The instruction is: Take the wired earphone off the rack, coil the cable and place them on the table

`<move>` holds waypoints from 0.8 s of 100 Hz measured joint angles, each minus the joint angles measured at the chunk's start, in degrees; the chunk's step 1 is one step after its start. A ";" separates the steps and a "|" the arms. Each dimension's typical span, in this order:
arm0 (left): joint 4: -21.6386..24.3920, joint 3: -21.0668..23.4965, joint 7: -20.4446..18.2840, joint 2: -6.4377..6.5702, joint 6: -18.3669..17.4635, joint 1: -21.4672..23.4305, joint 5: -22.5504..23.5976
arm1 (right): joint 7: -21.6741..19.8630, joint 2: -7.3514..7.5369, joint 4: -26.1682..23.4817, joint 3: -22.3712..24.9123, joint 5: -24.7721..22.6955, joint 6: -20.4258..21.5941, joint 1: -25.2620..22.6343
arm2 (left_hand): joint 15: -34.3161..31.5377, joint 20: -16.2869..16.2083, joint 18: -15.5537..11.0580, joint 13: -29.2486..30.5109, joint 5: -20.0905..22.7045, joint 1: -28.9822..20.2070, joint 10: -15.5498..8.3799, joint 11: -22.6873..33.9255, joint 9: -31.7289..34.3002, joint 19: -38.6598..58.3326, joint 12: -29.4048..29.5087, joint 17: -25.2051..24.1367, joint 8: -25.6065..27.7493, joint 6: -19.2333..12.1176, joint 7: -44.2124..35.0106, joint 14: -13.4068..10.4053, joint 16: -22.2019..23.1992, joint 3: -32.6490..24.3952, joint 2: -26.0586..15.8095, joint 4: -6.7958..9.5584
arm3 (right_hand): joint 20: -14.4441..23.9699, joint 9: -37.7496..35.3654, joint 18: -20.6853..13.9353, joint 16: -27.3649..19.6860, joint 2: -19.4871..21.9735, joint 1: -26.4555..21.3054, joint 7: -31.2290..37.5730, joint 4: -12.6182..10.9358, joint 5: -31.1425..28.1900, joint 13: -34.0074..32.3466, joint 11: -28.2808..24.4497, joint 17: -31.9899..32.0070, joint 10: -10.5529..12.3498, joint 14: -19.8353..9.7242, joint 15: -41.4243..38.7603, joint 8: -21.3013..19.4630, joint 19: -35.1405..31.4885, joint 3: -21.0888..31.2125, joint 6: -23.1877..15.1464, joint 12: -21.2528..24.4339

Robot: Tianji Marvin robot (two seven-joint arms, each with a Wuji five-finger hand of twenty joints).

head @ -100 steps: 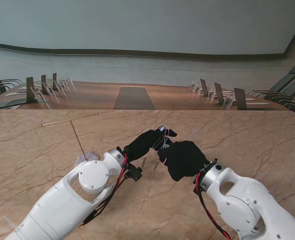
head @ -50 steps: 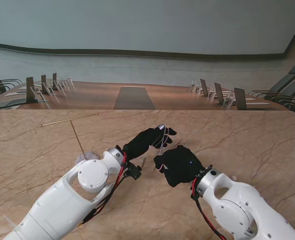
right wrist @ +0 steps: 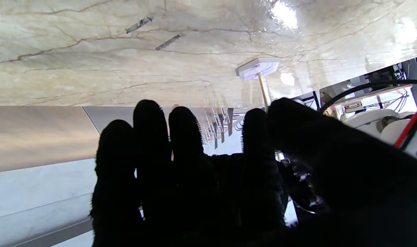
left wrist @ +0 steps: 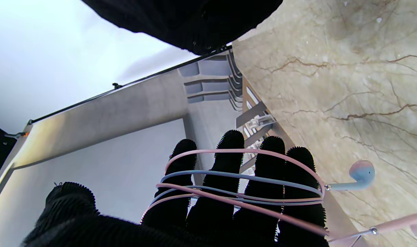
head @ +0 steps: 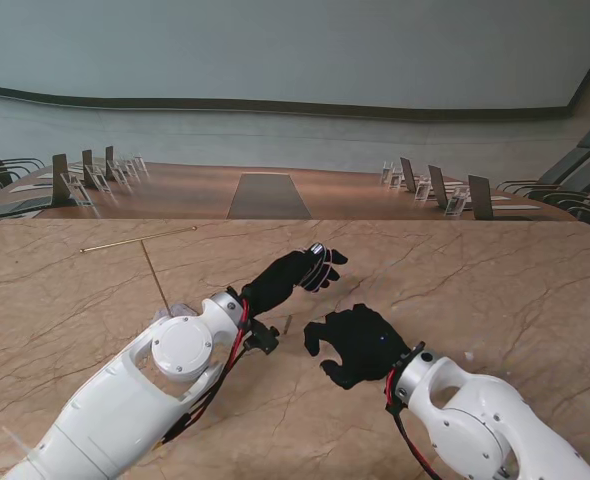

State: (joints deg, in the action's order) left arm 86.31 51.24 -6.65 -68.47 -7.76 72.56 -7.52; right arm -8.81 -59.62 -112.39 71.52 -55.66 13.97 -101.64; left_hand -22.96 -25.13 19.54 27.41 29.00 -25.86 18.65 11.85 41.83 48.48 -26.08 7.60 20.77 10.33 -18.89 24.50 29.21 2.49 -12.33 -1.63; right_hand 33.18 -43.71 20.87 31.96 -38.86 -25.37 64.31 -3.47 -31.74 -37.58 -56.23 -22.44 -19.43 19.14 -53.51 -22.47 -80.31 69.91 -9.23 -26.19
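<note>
the earphone cable (left wrist: 241, 185) is looped across the left hand (head: 305, 272) fingers (both buds dangling), held above mid-table, while the empty, spread right hand (head: 360, 342) sits nearer the near edge.

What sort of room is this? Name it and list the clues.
Probably a conference or lecture hall. A long wooden desk carries rows of clear name-card stands, grey chairs sit at its ends, and a large curved wall rises behind. The robot works at a marble-patterned table in front.

marble table (head: 535, 270), conference desks (head: 265, 190) — chairs (head: 575, 170), pale wall (head: 295, 50)
</note>
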 measured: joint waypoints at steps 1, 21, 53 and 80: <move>-0.01 0.01 0.00 0.00 -0.02 0.00 0.00 | -0.04 0.00 -0.01 0.05 0.05 0.00 -0.07 | 0.00 0.00 0.00 0.00 0.00 0.00 0.00 0.00 0.00 0.00 0.00 0.00 0.00 0.00 0.00 0.00 0.00 0.00 0.00 0.00 | 0.00 0.00 0.00 0.00 0.00 0.25 0.00 0.00 0.00 -0.15 0.02 0.05 0.00 0.00 0.00 0.02 0.01 -0.03 0.00 0.00; -0.15 0.23 0.07 0.01 -0.55 -0.02 0.25 | 0.17 -0.02 -0.18 1.62 0.15 -0.06 -2.22 | 0.00 0.02 0.00 0.00 0.00 0.00 -0.01 0.00 -0.01 -0.01 0.00 0.00 0.00 0.00 0.00 0.00 -0.01 0.00 0.00 0.00 | 0.00 0.01 -0.13 0.00 0.47 -0.38 -0.02 -0.03 0.00 -0.28 0.58 0.47 0.00 -0.05 0.21 0.62 0.23 -0.72 0.00 0.00; -0.69 0.40 1.04 -0.03 -1.69 -0.02 0.49 | 3.56 -0.46 -0.30 5.53 -1.95 -1.80 -6.29 | 0.42 0.04 0.00 -1.16 0.00 -0.52 -0.66 0.00 -0.02 -0.64 0.04 -1.03 0.00 -0.12 0.00 -0.59 -0.41 0.00 0.00 0.00 | -0.02 -0.06 -0.47 0.00 0.47 -0.38 -0.02 -0.03 -0.87 -0.34 0.61 0.51 0.00 -0.05 0.24 1.32 0.25 -1.30 0.00 0.00; -1.61 0.14 1.66 -0.18 -2.24 -0.33 0.85 | 6.87 -0.91 -0.27 7.87 -2.67 -2.92 -7.77 | 1.79 0.82 -0.90 -2.71 0.00 -0.56 -1.35 -0.18 -0.05 -2.12 1.18 -2.15 0.12 -1.16 0.00 -2.12 -1.00 0.00 0.00 0.00 | -0.02 -1.38 -0.48 0.22 1.06 -0.38 -0.01 -0.03 -1.70 -0.60 0.61 -0.39 -0.01 0.16 -0.37 1.85 0.26 -2.00 0.01 0.00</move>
State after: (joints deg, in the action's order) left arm 84.71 51.38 -4.99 -68.65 -10.00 72.23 -6.67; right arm -1.93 -60.53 -112.66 79.39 -58.33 11.05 -109.41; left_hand -21.17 -24.30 18.64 24.71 29.00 -26.42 17.31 11.67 41.78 46.36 -24.91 5.45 20.90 9.17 -18.89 22.39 28.21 2.49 -12.33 -1.63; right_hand 33.16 -45.09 20.39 32.18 -37.80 -25.75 64.30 -3.50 -33.44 -38.18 -55.62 -22.83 -19.44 19.29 -53.89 -20.62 -80.05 67.91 -9.22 -26.19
